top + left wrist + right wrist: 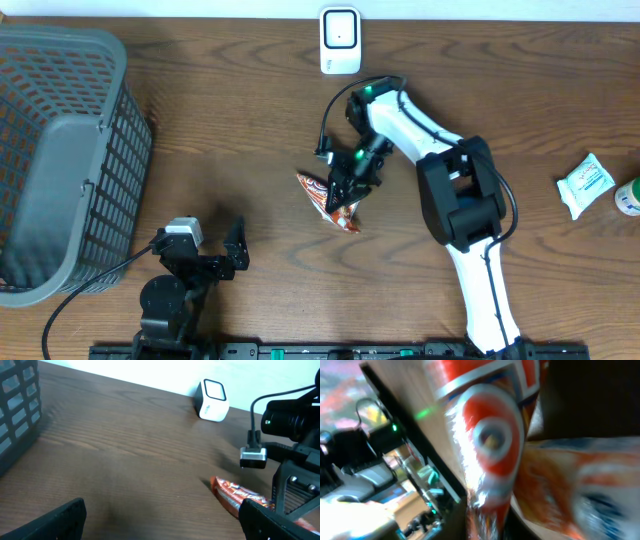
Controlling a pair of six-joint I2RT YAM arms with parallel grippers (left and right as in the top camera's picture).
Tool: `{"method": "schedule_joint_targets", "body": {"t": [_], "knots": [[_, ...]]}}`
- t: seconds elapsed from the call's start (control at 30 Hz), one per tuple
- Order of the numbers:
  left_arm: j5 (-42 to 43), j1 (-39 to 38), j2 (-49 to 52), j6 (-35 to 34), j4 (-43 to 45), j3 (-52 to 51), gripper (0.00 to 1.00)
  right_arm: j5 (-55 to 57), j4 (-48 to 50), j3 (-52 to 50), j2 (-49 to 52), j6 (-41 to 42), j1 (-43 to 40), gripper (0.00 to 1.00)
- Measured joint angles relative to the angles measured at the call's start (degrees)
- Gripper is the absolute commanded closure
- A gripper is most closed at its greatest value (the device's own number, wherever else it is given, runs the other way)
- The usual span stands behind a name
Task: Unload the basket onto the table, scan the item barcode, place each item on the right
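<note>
Lying near the table's middle, the orange snack packet (pixel 343 215) has the right gripper (pixel 352 185) upon it — whether those jaws pinch it, I cannot tell. White scanner (pixel 340 40) at twelve o'clock; grey basket (pixel 120 170) at nine; left gripper (pixel 162 515) at eight — spread wide.

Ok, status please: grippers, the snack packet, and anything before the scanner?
Left gripper open, empty. Right gripper at snack packet, grip unclear. Packet lies on table, short of scanner. Nothing between them.
</note>
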Motion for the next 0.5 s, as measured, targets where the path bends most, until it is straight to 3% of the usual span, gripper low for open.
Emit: {"method": "schedule_joint_targets", "body": {"t": [0.03,0.1,0.2,0.5], "knots": [[0.0,0.0,0.0,0.0,0.0,0.0,0.02,0.3,0.2,0.0,0.0,-0.4,-0.6,0.41],[0.0,0.0,0.0,0.0,0.0,0.0,0.02,1.0,0.5,0.0,0.0,-0.6,-1.9,0.23],[0.0,0.0,0.0,0.0,0.0,0.0,0.02,0.8,0.6,0.0,-0.1,-1.2,-4.1,0.17],[0.0,0.0,0.0,0.0,0.0,0.0,0.02,1.6,-1.1,2.3,-0.5,-1.2,-8.3,0.15]]}}
